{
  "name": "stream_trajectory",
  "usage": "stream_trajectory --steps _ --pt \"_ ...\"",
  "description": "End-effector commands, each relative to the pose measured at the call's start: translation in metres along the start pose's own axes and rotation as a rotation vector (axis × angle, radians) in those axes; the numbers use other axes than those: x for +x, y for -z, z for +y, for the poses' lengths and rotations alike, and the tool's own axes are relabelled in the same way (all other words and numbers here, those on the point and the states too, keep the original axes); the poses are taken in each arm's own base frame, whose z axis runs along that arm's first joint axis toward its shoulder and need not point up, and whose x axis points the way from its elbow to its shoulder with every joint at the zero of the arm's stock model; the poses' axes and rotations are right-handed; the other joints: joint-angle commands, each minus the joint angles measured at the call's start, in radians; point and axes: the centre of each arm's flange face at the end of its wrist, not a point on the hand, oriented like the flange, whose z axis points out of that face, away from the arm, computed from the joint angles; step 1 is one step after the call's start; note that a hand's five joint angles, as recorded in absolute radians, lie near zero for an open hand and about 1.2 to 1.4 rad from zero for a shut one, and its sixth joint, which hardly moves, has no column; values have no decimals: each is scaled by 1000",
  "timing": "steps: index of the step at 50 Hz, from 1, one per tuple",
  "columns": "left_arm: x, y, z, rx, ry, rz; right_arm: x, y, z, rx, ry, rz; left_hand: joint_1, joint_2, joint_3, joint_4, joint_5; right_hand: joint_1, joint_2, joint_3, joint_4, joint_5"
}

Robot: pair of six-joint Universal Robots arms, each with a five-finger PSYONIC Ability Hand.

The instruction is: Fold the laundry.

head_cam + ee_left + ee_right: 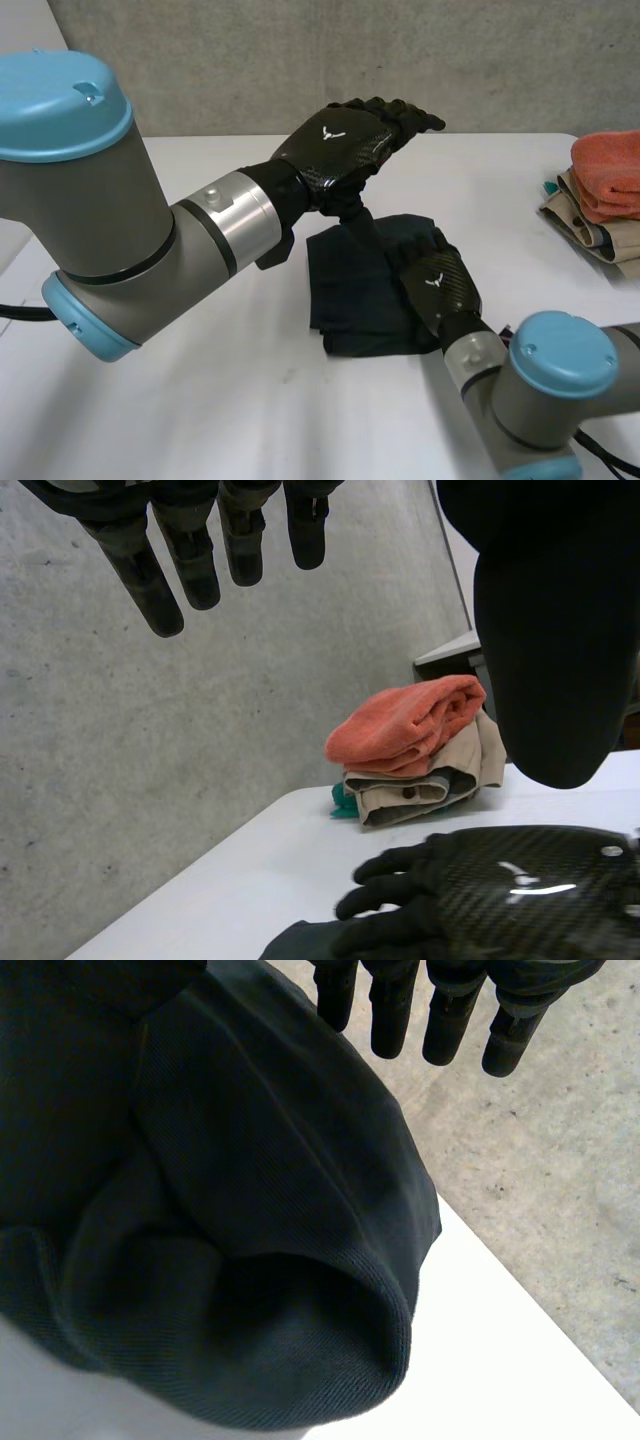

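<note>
- A dark cloth (350,290) is seen lying, partly folded, on the white tabletop (200,400) between the two arms.
- Nothing is grasped by the left hand (340,140), which is raised above the tabletop with its fingers (190,560) straight.
- The right hand (435,280) is laid flat on the right part of the dark cloth. It is released, nothing is grasped, and the fabric is pressed under its palm.
- At the tabletop's right edge, well apart from the dark cloth, an orange towel (610,170) is stacked on a beige garment (590,225). A teal piece (343,800) is seen beside the stack's base.
</note>
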Motion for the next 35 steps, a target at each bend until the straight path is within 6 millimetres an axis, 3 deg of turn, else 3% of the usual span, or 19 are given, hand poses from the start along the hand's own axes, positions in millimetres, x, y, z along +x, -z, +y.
stream_trajectory --steps 1,3,10,13,14,17,18,21,23,25,26,29,30,31,35 --pt "1 0 4 -9 4 -1 5 -24 -3 46 -9 18 13 -25 -32 -25 -41 495 471 472 473 464" --pt "0 1 4 -11 5 -4 9 -31 -13 102 -25 25 13 -25 -32 -25 -41 1206 1182 1184 1184 1175" --pt "-2 1 -4 14 -7 -11 24 -49 -43 222 -78 36 10 -28 -35 -27 -44 1210 1186 1187 1188 1179" --pt "-1 3 -16 47 -21 -12 53 -61 -65 289 -94 96 10 -28 -35 -27 -44 1210 1186 1187 1188 1179" --pt "-1 3 -19 57 -26 -12 73 -65 -75 307 -106 131 10 -28 -35 -27 -44 1210 1186 1187 1188 1179" --pt "-1 4 -30 96 -44 -15 105 -70 -93 336 -132 175 10 -28 -35 -27 -44 1210 1186 1187 1188 1179" --pt "-1 5 -33 106 -49 -15 127 -73 -105 355 -145 202 10 -28 -35 -27 -44 1210 1186 1187 1188 1179" --pt "0 7 -46 147 -67 -14 160 -77 -113 362 -163 231 10 -28 -35 -27 -44 1210 1186 1187 1188 1179" --pt "2 9 -52 165 -75 -13 199 -81 -117 371 -170 261 10 -28 -35 -27 -44 1210 1186 1187 1188 1179" --pt "3 11 -59 186 -85 -14 227 -81 -117 376 -168 286 9 -29 -36 -28 -44 1210 1186 1187 1188 1179" --pt "3 11 -60 192 -87 -14 254 -80 -118 382 -162 300 9 -29 -36 -28 -44 1210 1186 1187 1188 1179" --pt "4 12 -61 193 -88 -14 290 -74 -116 382 -139 309 9 -29 -36 -28 -44 1210 1186 1187 1188 1179" --pt "4 12 -61 193 -88 -14 315 -69 -114 375 -122 318 9 -29 -36 -28 -44 1210 1186 1187 1188 1179" --pt "4 12 -61 192 -87 -14 327 -65 -112 371 -110 323 9 -29 -36 -28 -44 1210 1186 1187 1188 1179" --pt "4 12 -56 180 -81 -12 377 -54 -80 321 -81 349 9 -29 -36 -28 -44 1210 1186 1187 1188 1179"
